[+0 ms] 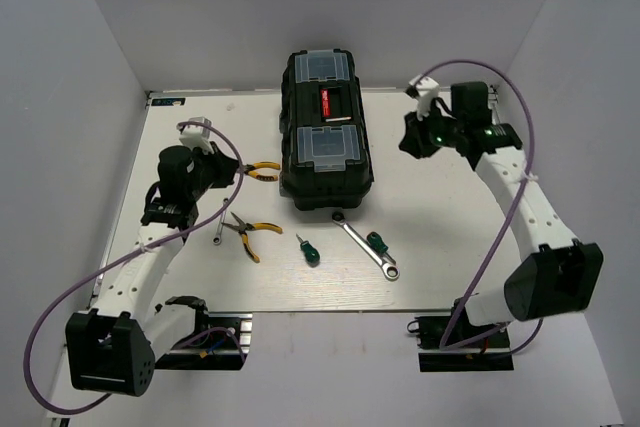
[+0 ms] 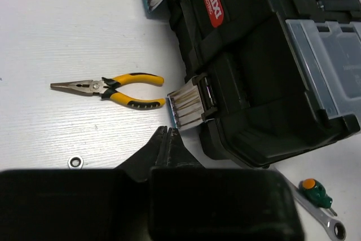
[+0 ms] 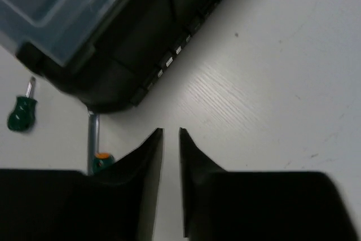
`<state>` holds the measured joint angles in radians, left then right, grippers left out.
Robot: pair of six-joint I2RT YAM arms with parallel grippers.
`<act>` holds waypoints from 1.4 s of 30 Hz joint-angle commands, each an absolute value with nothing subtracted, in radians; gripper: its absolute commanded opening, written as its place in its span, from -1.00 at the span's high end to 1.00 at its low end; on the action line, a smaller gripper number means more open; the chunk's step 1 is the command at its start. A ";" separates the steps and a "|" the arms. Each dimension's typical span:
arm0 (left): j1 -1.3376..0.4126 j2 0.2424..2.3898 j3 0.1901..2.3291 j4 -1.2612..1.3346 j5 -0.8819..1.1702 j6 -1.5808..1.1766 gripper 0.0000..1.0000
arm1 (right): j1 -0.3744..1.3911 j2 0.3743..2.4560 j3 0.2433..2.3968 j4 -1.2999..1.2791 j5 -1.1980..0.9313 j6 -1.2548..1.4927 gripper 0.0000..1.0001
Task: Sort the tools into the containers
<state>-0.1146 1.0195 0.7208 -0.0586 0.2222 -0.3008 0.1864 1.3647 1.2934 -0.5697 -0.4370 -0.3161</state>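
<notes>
The black toolbox (image 1: 325,132) stands closed at mid-table, its inner tray hidden. One pair of yellow-and-black pliers (image 1: 262,171) lies to its left, and another pair (image 1: 245,232) lies nearer. Two green screwdrivers (image 1: 308,249) (image 1: 377,242), a long wrench (image 1: 365,245) and a short wrench (image 1: 218,231) lie in front of the box. My left gripper (image 2: 168,131) is shut and empty, just short of the box's silver latch (image 2: 189,103), with the pliers (image 2: 113,90) between it and the box. My right gripper (image 3: 171,132) hovers over bare table right of the toolbox (image 3: 113,38), jaws a narrow gap apart and empty.
The lid carries two clear-covered organiser boxes (image 1: 322,67) (image 1: 323,147) and a red-marked handle (image 1: 329,104). White walls enclose the table on three sides. In the right wrist view a screwdriver (image 3: 21,114) and the wrench shaft (image 3: 92,139) lie by the box's corner.
</notes>
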 commanded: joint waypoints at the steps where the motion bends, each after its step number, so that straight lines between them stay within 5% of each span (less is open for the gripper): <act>1: -0.117 1.028 0.756 -0.029 0.291 -0.298 0.98 | 0.288 1.489 1.449 -0.621 -0.315 -0.290 0.34; 2: -0.117 1.028 0.756 -0.029 0.301 -0.298 0.87 | 0.319 1.518 1.571 -0.630 -0.287 -0.273 0.21; 3: -0.117 1.040 0.756 -0.019 0.320 -0.288 0.37 | 0.342 1.578 1.618 -0.647 -0.275 -0.214 0.02; 4: -0.117 1.040 0.756 -0.018 0.333 -0.288 0.08 | 0.342 1.578 1.659 -0.661 -0.244 -0.213 -0.03; 7: -0.117 1.061 0.756 0.008 0.399 -0.278 -0.46 | 0.396 1.734 1.898 -0.647 -0.197 -0.105 -0.20; 12: -0.117 1.092 0.756 0.018 0.445 -0.268 -0.52 | 0.457 1.897 2.095 -0.571 -0.118 -0.008 -0.24; 23: -0.117 1.092 0.756 0.028 0.474 -0.278 -0.54 | 0.505 2.048 2.177 -0.491 -0.152 0.086 -0.21; 33: -0.117 1.092 0.756 0.028 0.483 -0.278 -0.54 | 0.552 2.071 2.164 -0.431 0.204 -0.158 -0.19; 42: -0.117 1.083 0.756 0.028 0.483 -0.278 -0.54 | 0.589 2.128 2.137 -0.379 0.293 -0.230 -0.22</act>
<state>-0.1146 1.1034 0.7231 0.0093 0.4603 -0.2852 0.5781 2.1044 2.1330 -0.4503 0.2188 -0.1879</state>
